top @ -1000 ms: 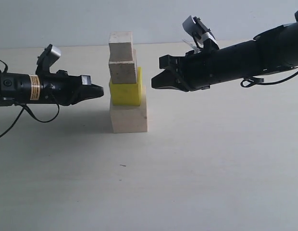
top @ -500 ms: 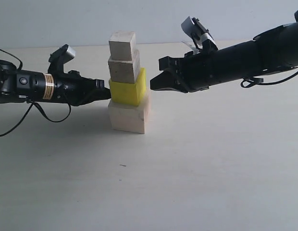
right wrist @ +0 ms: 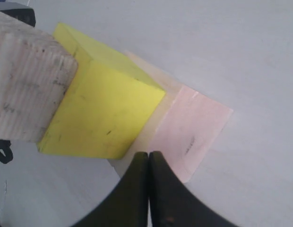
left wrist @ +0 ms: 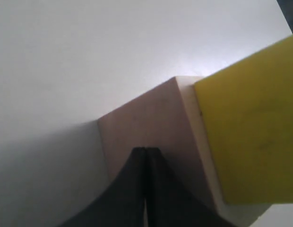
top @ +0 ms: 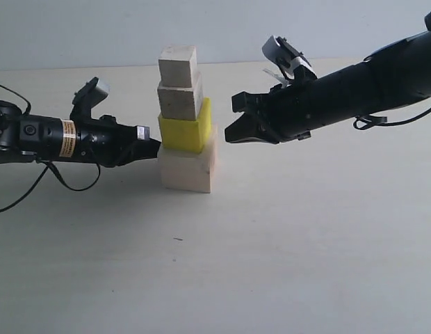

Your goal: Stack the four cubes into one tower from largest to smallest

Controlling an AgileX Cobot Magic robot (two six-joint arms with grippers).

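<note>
Four cubes stand as one tower (top: 182,118) on my table (top: 285,250).
Both my grippers are pinched shut, empty: left gripper (top: 154,145) tip against the large pale cube (top: 188,170), right gripper (top: 231,133) just beside the yellow cube (top: 184,132); above it sit two small wooden cubes (top: 179,101).

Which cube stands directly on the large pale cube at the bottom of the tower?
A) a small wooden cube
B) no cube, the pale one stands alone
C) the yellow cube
C: the yellow cube rests directly on the large pale cube, while the lower small wooden cube and the upper small wooden cube stand above the yellow one.
</note>
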